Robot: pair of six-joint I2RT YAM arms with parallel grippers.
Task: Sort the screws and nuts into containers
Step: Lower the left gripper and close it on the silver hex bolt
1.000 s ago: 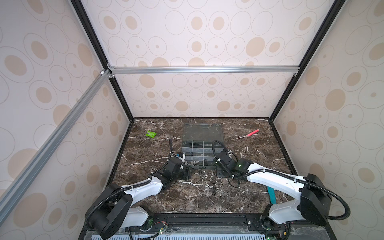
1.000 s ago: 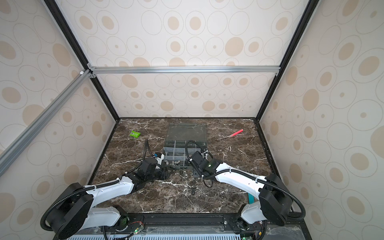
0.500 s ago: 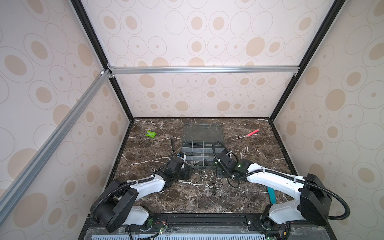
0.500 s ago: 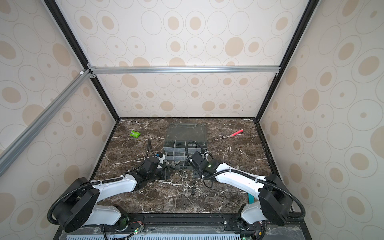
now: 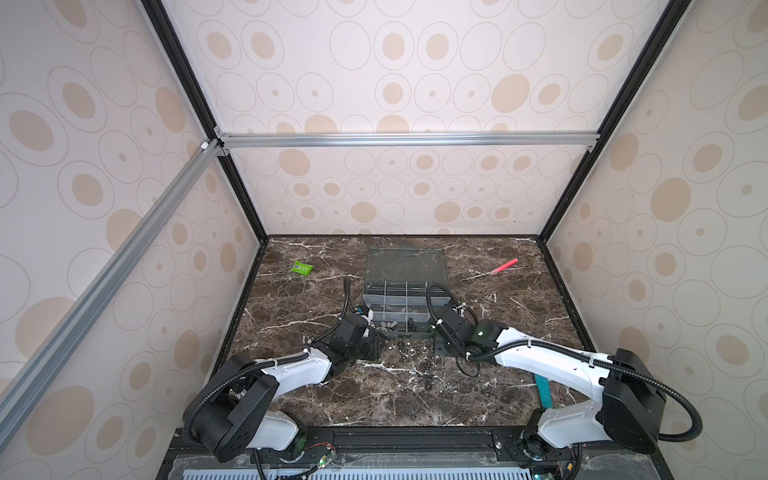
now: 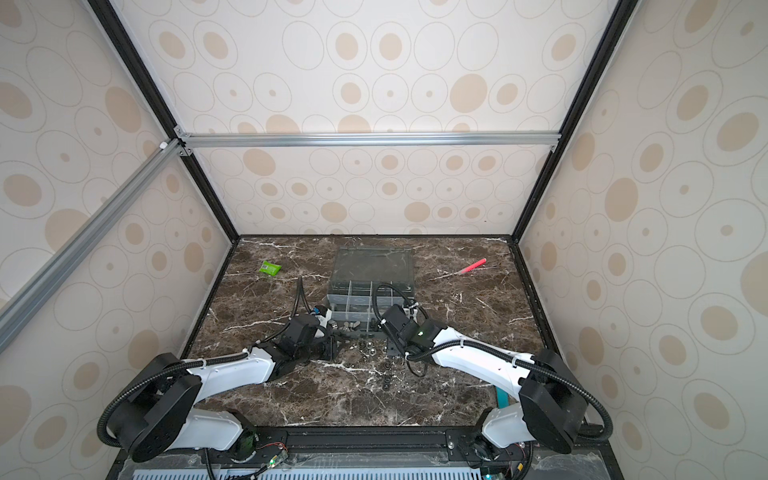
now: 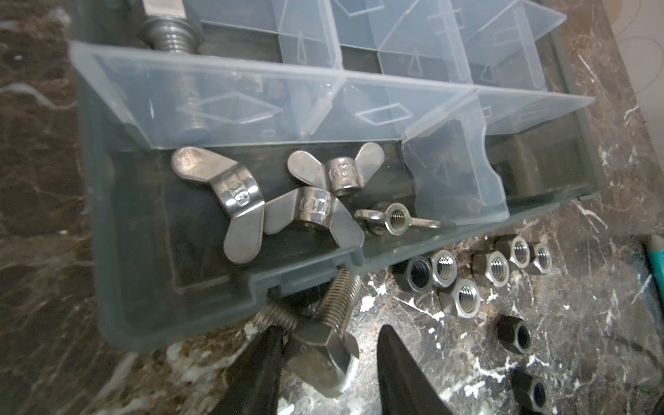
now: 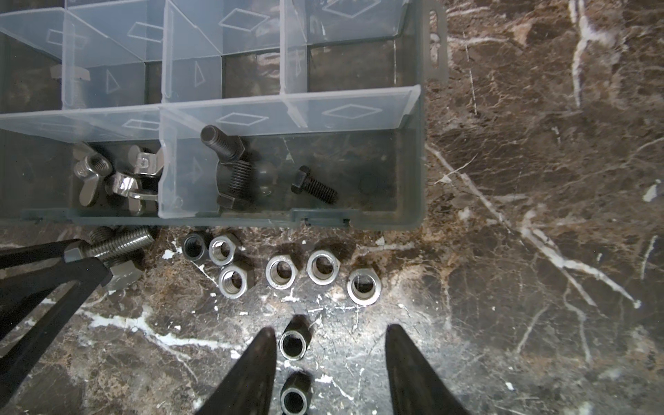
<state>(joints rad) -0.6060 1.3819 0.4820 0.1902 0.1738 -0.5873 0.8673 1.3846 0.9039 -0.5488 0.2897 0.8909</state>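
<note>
Dark brown marble makes the surface [image 5: 374,409], closed in by walls with beige circles. At the middle stands the grey organizer box [image 7: 161,305], with its clear lid [image 5: 405,266] laid open to the far side. A green packet [image 5: 302,268] lies far left and a red pen [image 5: 503,267] far right, both well apart from the work.

Wing nuts [image 7: 312,201] lie in the near left cell of the box, and black screws [image 8: 233,172] in the cell to its right. Silver hex nuts [image 8: 284,273] lie loose on the surface just beside the box's near wall, and dark nuts [image 8: 293,345] lie nearer still.

The left hand [image 7: 328,334] is low at the near left corner of the box. Its jaws stand apart around the head of a silver screw [image 7: 341,294]; one finger touches it and a gap shows at the other. The near wall of the box stands directly before this screw's tip, and a second silver screw [image 7: 275,318] lies partly under the same finger. The right hand [image 8: 330,328] is open and holds nothing; two dark nuts sit between its fingers, close to one of them.
</note>
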